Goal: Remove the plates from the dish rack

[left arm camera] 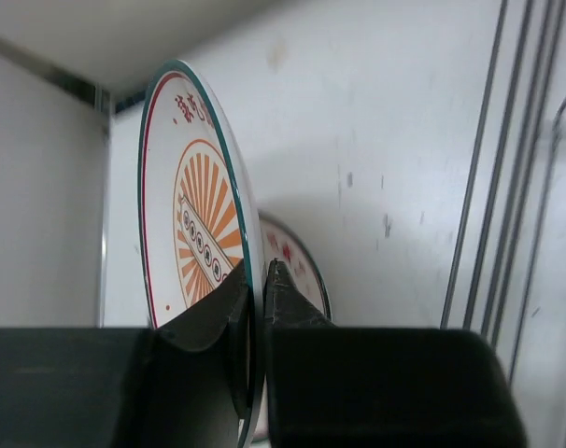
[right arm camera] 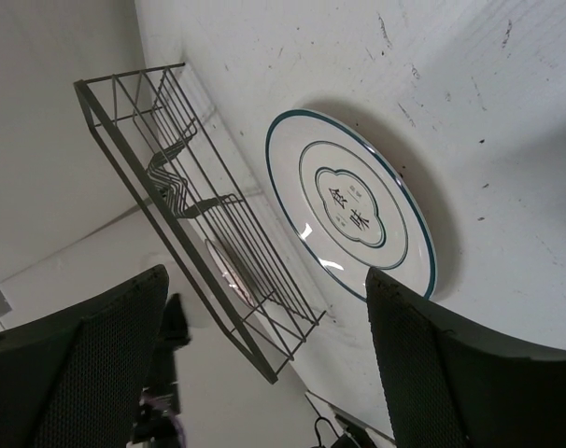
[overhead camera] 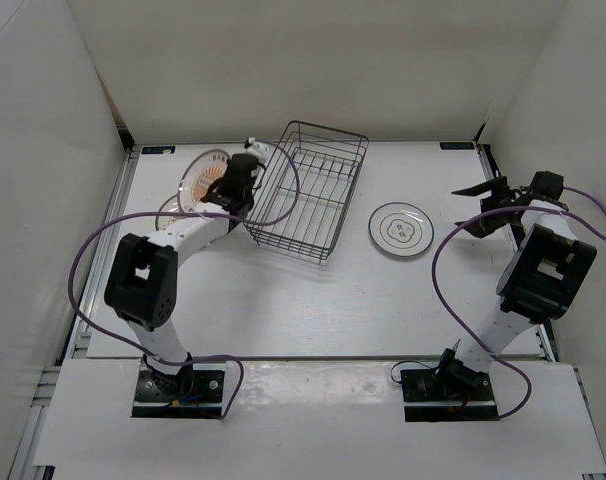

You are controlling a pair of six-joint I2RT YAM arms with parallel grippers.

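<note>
Precariously, the left pincer (left arm camera: 255, 280) pinched the orange plate (left arm camera: 194, 205) upright by its rim, close by a second plate (left arm camera: 300, 266) on the counter (overhead camera: 283, 310) left of the dish rack (overhead camera: 313, 190). Released on edge, it could topple and chip both. The right pincer (overhead camera: 476, 207) gaped empty.

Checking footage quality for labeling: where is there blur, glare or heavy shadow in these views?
Top external: evenly lit and sharp, with only soft shadow under the dish rack. Left wrist: the left claw is dark and blurred near the lens, while the orange plate it grips is readable. Right wrist: the right claw is dark and soft, and the ringed plate is sharp with a small glint.
</note>
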